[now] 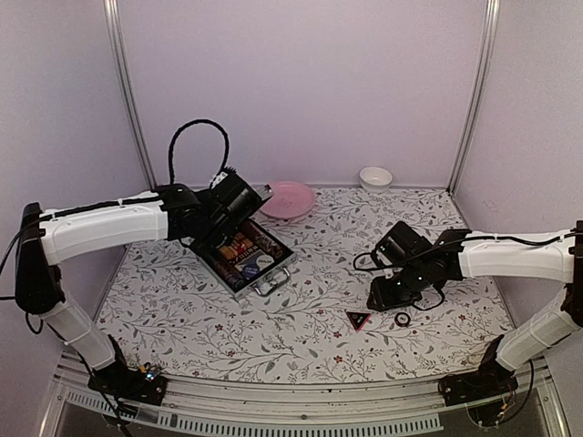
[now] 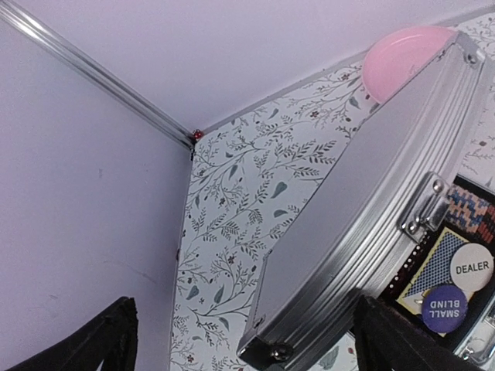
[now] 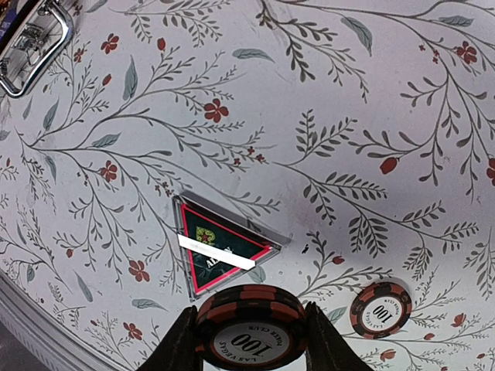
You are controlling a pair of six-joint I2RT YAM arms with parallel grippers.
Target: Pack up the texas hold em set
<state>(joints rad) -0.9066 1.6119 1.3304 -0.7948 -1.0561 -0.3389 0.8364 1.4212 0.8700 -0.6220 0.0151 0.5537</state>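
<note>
The silver case (image 1: 239,288) stands open at centre left, with card decks (image 1: 239,248) and round dealer and blind buttons (image 2: 472,268) inside. My left gripper (image 1: 235,204) is open at the raised lid (image 2: 363,193). The lid's near corner lies between its wide-apart fingers (image 2: 108,340). My right gripper (image 1: 383,297) is shut on a short stack of red-and-black 100 chips (image 3: 251,323), just above the table. The black-and-red triangle (image 3: 220,251) lies flat just beyond the stack and also shows in the top view (image 1: 358,320). One loose chip (image 3: 380,309) lies to its right.
A pink plate (image 1: 288,198) sits behind the case, close to the lid. A small white bowl (image 1: 375,177) stands at the back wall. The case's metal handle (image 3: 35,39) faces the right arm. Walls close in on three sides.
</note>
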